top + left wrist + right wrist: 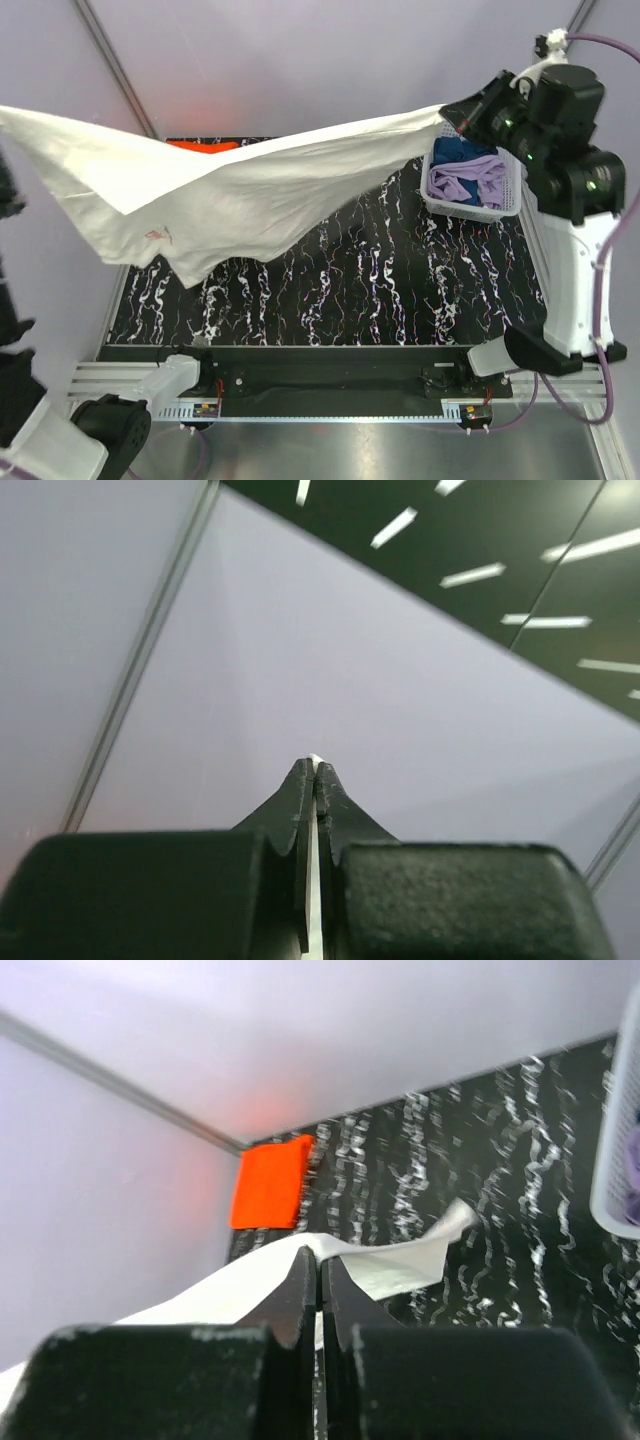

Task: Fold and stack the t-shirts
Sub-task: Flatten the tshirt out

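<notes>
A large white t-shirt (pixel 250 190) hangs stretched in the air above the black marbled table (pixel 400 290), with a small red print near its lower left. My right gripper (pixel 455 115) is shut on its right corner; in the right wrist view the white cloth (pixel 400 1255) spreads out from the closed right gripper (pixel 320 1255). The shirt's left corner runs off the picture's left edge. In the left wrist view my left gripper (pixel 315 765) is shut on a thin strip of white cloth (pixel 314 880). A folded orange t-shirt (pixel 205 146) lies at the table's far left, also in the right wrist view (pixel 270 1182).
A white mesh basket (pixel 510 195) with purple and blue clothes stands at the table's far right, just below my right gripper. Its rim (pixel 615 1175) shows in the right wrist view. Grey walls close the back and the sides.
</notes>
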Available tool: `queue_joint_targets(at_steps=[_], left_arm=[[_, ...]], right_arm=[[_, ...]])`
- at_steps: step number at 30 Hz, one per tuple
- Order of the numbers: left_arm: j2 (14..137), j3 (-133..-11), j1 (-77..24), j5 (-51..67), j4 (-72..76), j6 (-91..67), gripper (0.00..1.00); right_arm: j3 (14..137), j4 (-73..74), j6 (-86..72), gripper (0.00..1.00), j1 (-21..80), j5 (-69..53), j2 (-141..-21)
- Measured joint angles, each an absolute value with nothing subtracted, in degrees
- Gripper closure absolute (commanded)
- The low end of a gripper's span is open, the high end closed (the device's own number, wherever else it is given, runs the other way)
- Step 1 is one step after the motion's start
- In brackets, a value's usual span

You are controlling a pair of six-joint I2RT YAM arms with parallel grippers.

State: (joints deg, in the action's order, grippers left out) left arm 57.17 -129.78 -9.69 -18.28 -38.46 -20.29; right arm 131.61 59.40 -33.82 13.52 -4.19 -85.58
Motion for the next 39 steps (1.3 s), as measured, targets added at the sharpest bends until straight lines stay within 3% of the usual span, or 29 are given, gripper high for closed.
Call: queue_joint_targets(at_steps=[12, 18, 23, 27, 28, 31, 35, 39], left_arm=[[49.06, -137.08, -14.87, -14.98, -24.27, -19.53, 1.0], [49.06, -139.26, -16.64, -13.87, -18.68, -19.18, 1.0], [49.06, -133.34, -18.31, -14.2, -13.87, -17.93, 1.0], [49.36, -119.68, -18.46, -15.64, -10.0, -16.32, 1.0], [54.06, -107.26, -18.5, -17.43, -9.89, -15.05, 1.0], [55.24, -89.03, -17.41, -21.1, -0.69, -14.22, 1.0], [63.26, -67.13, -8.51, -22.76, 2.09, -18.26, 1.0], [79.59, -60.31, -1.15, -22.7, 2.17, -21.61, 1.0]], right_arm=[[128.77, 49.06, -31.81, 1.0, 13.56, -12.6, -60.14], [124.79, 43.77, -33.1, 1.0, 13.56, -15.0, -55.61], [116.03, 39.55, -35.59, 1.0, 13.56, -15.53, -56.95], [105.36, 33.52, -36.82, 1.0, 13.56, -13.8, -61.49], [96.66, 29.5, -37.39, 1.0, 13.54, -11.53, -69.78], [88.23, 19.4, -37.17, 1.0, 13.5, -10.41, -76.14], [85.62, 8.19, -36.23, 1.0, 13.5, -9.93, -92.6], [91.48, 3.79, -35.09, 1.0, 13.5, -10.2, -112.92]])
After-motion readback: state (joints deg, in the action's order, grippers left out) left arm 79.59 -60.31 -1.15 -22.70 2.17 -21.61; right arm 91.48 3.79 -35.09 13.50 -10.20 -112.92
